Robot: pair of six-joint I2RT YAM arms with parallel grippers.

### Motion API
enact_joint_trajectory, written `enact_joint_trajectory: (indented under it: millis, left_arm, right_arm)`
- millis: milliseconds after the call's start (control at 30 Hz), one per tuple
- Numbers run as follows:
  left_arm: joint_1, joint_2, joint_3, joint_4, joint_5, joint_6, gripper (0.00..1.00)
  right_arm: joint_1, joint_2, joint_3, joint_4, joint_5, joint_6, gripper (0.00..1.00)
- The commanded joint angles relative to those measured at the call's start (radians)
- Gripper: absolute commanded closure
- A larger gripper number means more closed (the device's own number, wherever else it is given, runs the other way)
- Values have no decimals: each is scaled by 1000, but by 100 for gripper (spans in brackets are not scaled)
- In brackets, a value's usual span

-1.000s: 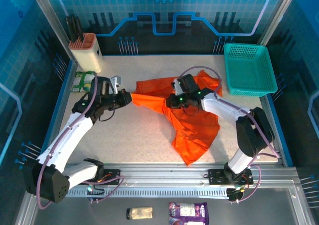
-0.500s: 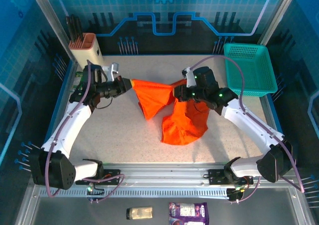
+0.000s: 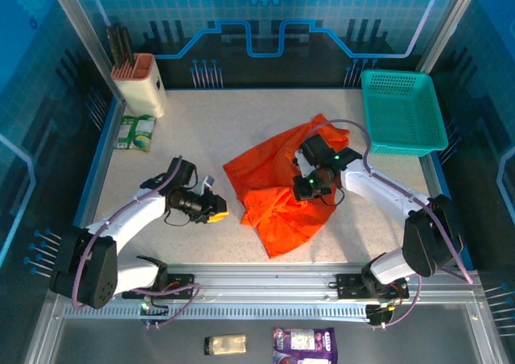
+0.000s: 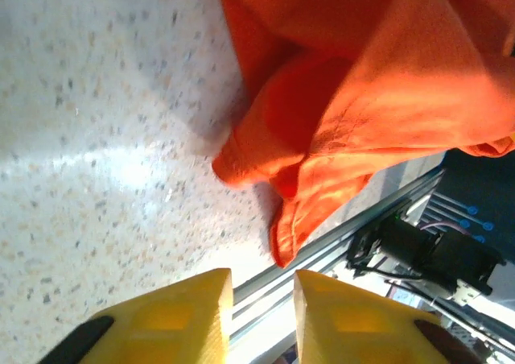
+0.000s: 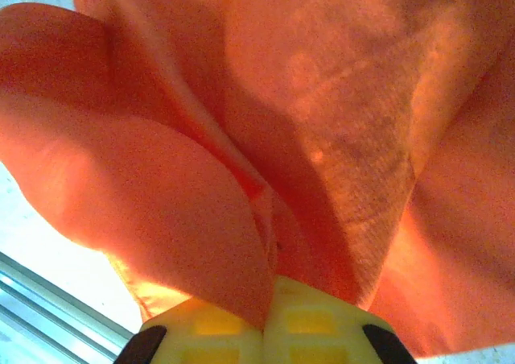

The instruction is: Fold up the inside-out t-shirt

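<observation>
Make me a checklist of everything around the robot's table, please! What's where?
Surface: pale speckled table, no spills seen.
Job's things: orange t-shirt crumpled mid-table, not folded.
Clutter: teal basket far right; holder with dark handles far left, green packet beside it; jar and purple packet below the rail.
Grippers: left gripper slightly open, empty, beside the shirt; right gripper shut on the t-shirt.
Cables: a cable along each arm, no snag seen.
Surroundings: blue walls.

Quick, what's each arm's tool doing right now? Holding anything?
Left tool: open, holding nothing, just short of the orange t-shirt.
Right tool: closed, pinching a fold of the t-shirt.
</observation>
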Motion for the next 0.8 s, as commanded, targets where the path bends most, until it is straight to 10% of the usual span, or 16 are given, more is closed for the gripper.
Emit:
enact_joint_trajectory:
  millis: [0,367,767]
  left_arm:
    - [-24,-78,-4,-10,-95,-82,64]
    - [-239,-138,-70,248,-219,-201,59]
    - [-265,40,-192,686,-132,-289,51]
  right_arm:
    - [-2,-17,-28,-54,17,-22,100]
    - [-1,-35,-60,0,1,15,100]
    - [2,-31,-52,15,-18,39,100]
